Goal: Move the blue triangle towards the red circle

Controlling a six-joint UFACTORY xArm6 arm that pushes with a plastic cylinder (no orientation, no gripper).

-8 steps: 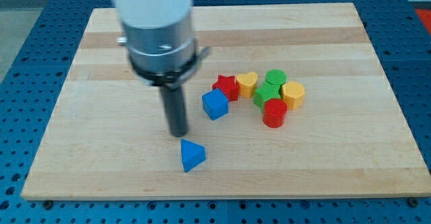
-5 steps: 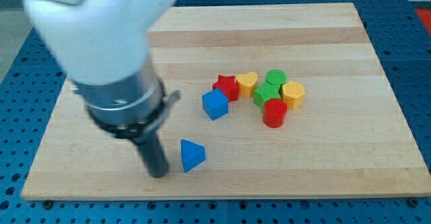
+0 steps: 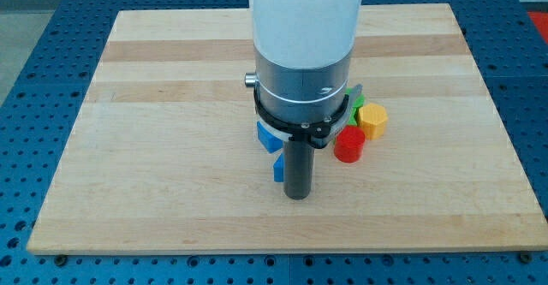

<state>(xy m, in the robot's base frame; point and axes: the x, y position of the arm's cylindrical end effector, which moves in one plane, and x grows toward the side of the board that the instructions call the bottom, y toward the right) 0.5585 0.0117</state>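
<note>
Nearest the view's bottom, my tip (image 3: 296,197) rests on the wooden tabletop (image 3: 128,191), the rod rising into the pale arm housing that blocks much of the middle of the scene. The end effector is a plain rod with no jaws, so there is nothing to part or close on anything.

Just to the view's left of the rod, a sliver of the blue triangle (image 3: 278,170) shows — touching or nearly touching the rod's side, which of the two I cannot tell. Most of it is hidden behind the rod.

Farther up, another blue block (image 3: 267,136) peeks out under the housing's rim, its shape hidden. To the view's right sits the red circle (image 3: 348,145), with a yellow block (image 3: 372,120) beyond it and a scrap of green (image 3: 357,102) by the housing.

The relation that matters: the triangle lies on the tip's left, the red circle up and to the right — so, as I judge it, the tip stands on the wrong side for a push and would need to get round to the triangle's left.
</note>
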